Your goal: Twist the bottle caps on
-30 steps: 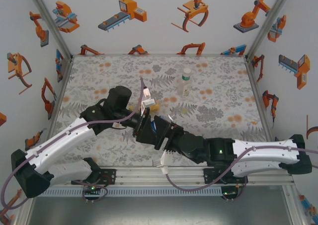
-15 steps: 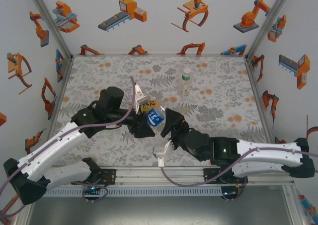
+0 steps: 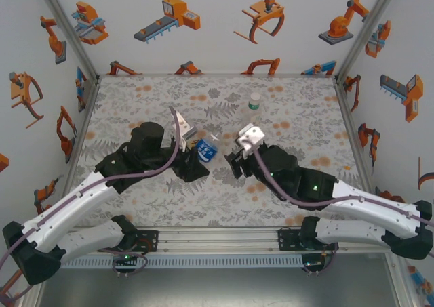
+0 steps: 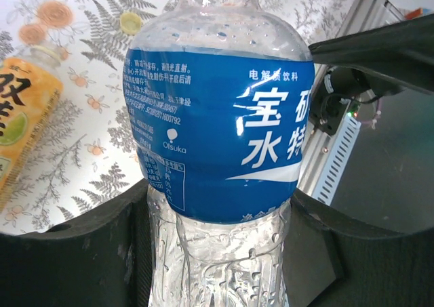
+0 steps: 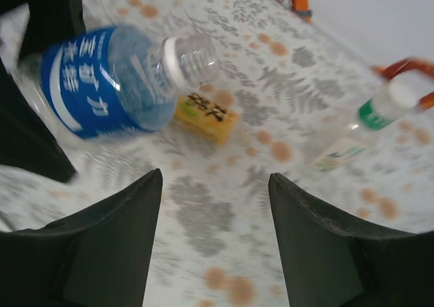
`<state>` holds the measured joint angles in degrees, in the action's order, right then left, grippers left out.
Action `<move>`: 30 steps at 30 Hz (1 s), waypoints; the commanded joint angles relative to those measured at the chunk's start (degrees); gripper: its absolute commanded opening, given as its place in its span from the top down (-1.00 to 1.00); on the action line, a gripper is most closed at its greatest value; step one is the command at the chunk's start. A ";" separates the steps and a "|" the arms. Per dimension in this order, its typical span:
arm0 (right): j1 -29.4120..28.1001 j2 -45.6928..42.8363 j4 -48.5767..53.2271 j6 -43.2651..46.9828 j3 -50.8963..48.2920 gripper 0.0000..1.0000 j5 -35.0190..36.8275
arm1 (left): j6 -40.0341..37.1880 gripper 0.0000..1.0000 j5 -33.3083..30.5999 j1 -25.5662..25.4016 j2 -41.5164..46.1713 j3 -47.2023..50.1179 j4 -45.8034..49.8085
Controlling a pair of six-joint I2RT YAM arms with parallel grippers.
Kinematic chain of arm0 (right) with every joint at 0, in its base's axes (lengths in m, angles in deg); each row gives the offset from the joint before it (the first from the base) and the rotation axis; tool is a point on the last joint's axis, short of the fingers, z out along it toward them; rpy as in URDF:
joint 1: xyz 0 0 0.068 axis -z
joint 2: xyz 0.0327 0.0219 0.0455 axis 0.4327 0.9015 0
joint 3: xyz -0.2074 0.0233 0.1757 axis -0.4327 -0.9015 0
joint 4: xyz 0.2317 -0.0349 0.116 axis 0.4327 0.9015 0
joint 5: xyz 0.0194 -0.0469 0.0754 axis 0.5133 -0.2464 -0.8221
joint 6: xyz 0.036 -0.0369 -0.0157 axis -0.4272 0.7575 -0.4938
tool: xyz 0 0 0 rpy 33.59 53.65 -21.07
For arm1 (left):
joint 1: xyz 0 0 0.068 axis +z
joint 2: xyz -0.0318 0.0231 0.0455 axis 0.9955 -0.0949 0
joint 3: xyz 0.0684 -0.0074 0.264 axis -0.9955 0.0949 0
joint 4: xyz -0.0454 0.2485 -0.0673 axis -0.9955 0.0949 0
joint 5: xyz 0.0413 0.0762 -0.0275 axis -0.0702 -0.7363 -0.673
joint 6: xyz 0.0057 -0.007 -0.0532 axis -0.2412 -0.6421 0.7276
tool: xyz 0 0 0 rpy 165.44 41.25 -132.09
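Left tool (image 3: pixel 196 160) is clenched on the blue-label bottle (image 4: pixel 217 131), holding it tilted over mid worktop (image 3: pixel 305 120). Right tool (image 5: pixel 215 178) is released and empty, and has backed off to the bottle's 3 o'clock after being up at its neck a second ago. The neck has a white cap on it, but I judge the cap isn't screwed down yet. The bottle is clear with droplets inside; the yellow-label bottle (image 5: pixel 203 114) lies just beside it, and the green-label bottle (image 3: pixel 252 114) stands at 1 o'clock, apparently capped.
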<state>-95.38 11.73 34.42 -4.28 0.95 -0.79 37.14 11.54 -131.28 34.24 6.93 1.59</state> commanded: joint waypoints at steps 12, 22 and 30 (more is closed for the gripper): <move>5.84 3.62 -4.71 -52.27 4.33 -0.56 -11.34 | 1.92 0.23 2.82 0.31 0.79 2.67 -13.13; 9.75 7.45 -7.35 -55.09 5.59 -0.47 -17.93 | 5.62 0.23 11.35 -0.22 -3.66 2.24 -22.18; 11.03 6.93 -7.17 -55.44 4.43 -0.26 -18.42 | 6.52 0.16 14.31 -0.39 -5.71 1.45 -24.94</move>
<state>-84.71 19.45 29.44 -58.55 4.20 -18.05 42.29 21.88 -131.36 28.95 9.53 -19.46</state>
